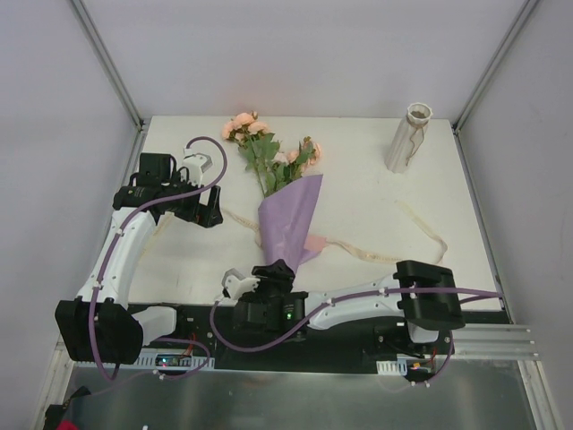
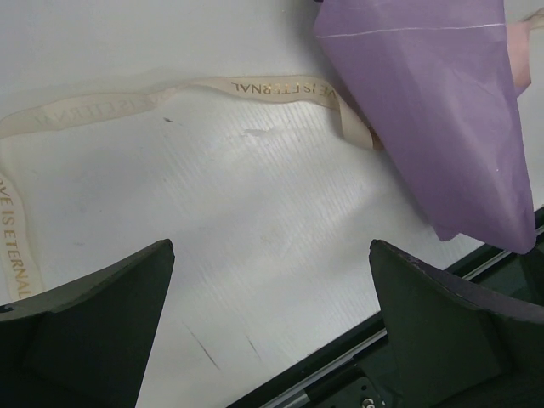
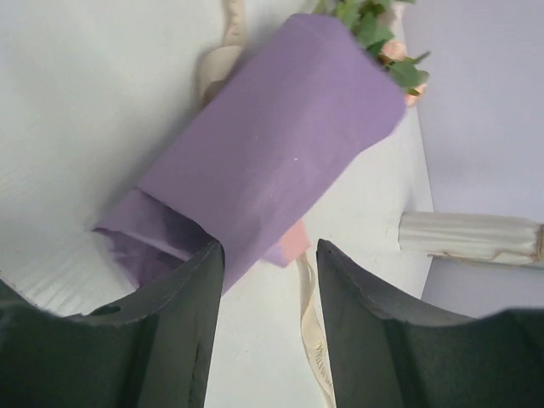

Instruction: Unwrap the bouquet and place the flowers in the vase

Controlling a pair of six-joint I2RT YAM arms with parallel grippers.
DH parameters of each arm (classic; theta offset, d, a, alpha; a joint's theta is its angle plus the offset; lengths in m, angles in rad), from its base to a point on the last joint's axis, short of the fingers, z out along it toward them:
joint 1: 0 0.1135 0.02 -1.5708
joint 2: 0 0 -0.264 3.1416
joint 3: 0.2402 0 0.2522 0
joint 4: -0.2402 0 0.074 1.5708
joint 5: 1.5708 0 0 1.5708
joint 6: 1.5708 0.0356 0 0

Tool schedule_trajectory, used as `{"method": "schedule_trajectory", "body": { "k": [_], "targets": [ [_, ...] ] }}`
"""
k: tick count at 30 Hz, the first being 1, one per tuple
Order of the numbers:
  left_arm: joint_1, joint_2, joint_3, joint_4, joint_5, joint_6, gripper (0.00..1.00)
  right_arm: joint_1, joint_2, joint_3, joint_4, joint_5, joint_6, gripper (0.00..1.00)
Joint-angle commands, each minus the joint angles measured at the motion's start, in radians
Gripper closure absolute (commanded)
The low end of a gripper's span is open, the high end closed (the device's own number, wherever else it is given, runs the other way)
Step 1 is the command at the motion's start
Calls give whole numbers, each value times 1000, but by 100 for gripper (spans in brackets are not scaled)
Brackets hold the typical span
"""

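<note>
Lying on its side near the middle of the white table (image 1: 358, 188), the bouquet (image 1: 288, 219) has its narrow end toward the arm bases. Its flowers (image 1: 269, 152) point toward the far edge. The lilac paper wrap (image 3: 272, 144) is still closed around the stems, and a strip of the pink inner face (image 3: 293, 242) shows along its right-hand edge. A cream ribbon (image 2: 255, 85) with gold lettering lies loose and flat on the table. It trails out from both sides of the wrap and does not encircle it. The vase (image 1: 410, 139) stands upright near the far right corner, well apart from the bouquet. The right gripper (image 3: 270, 255) sits at the narrow end of the wrap with its jaws roughly half open. The bottom corner of the paper lies against the inner face of one finger, and bare table and ribbon show through the gap. Nothing is pinched between the two fingers. The left gripper (image 2: 272, 255) hangs over the left part of the table with its jaws fully spread and nothing held. Beneath it are bare table and a stretch of ribbon, and the wrap lies off to its side, not touching.
</note>
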Motion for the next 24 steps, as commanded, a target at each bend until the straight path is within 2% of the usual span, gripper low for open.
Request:
{"method": "schedule_trajectory", "body": {
  "k": [1,3,9,12,14,17,21,24],
  "targets": [
    [3,-23,6,-4,40,-2,1,11,-109,-13,7,211,154,49],
    [3,-20,11,-4,40,-4,1,11,-131,-22,-12,236,248,40],
    [3,-20,17,-4,36,-2,1,11,-136,-14,-105,251,389,36],
    [3,-27,14,-4,37,-2,1,11,-125,27,-316,306,602,32],
    [3,-27,14,-4,34,2,1,16,-128,23,-348,305,651,23],
    [3,-27,14,-6,33,4,1,23,-114,17,-343,257,641,20],
    [3,-30,14,-10,37,7,1,39,-152,-34,-150,113,469,17],
    [3,-33,11,-13,36,15,1,45,-185,-23,-124,12,409,17]
  ]
}}
